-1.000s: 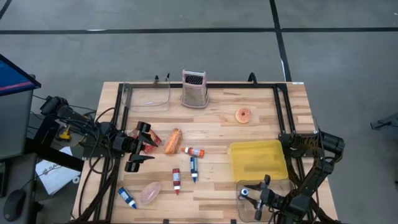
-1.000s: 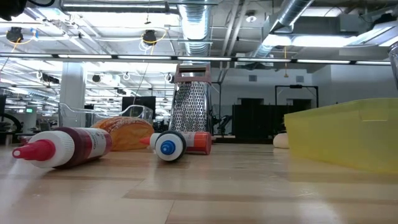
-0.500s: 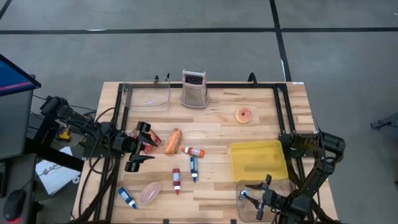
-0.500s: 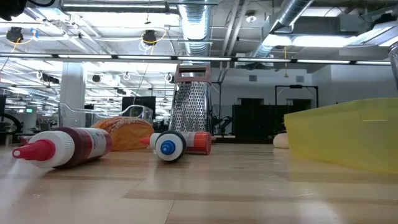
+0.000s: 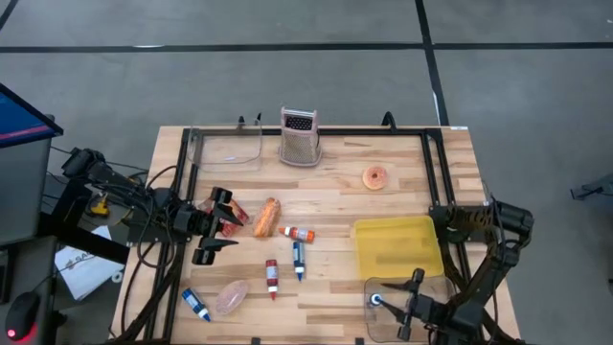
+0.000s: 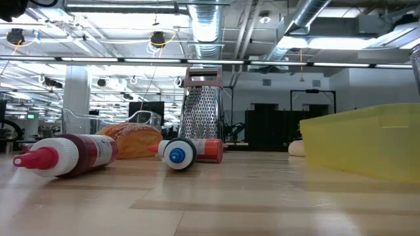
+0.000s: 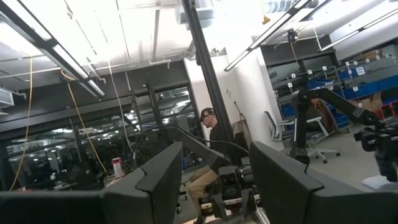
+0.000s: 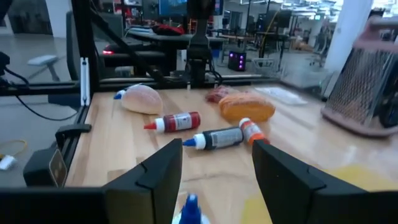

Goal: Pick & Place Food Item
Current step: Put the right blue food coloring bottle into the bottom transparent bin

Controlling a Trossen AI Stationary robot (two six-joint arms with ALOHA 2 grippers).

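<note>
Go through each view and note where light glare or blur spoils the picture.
High view: even light, all sharp. Low view: bright ceiling lights behind; the near red-capped bottle is crisp, the grater backlit. Left wrist view: ceiling glare washes out the top. Right wrist view: the grater and the right gripper look soft.

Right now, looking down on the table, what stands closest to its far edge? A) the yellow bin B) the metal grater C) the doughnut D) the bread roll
B: the metal grater stands upright near the far edge, while the doughnut, the bread roll and the yellow bin all lie nearer the robot's side.
</note>
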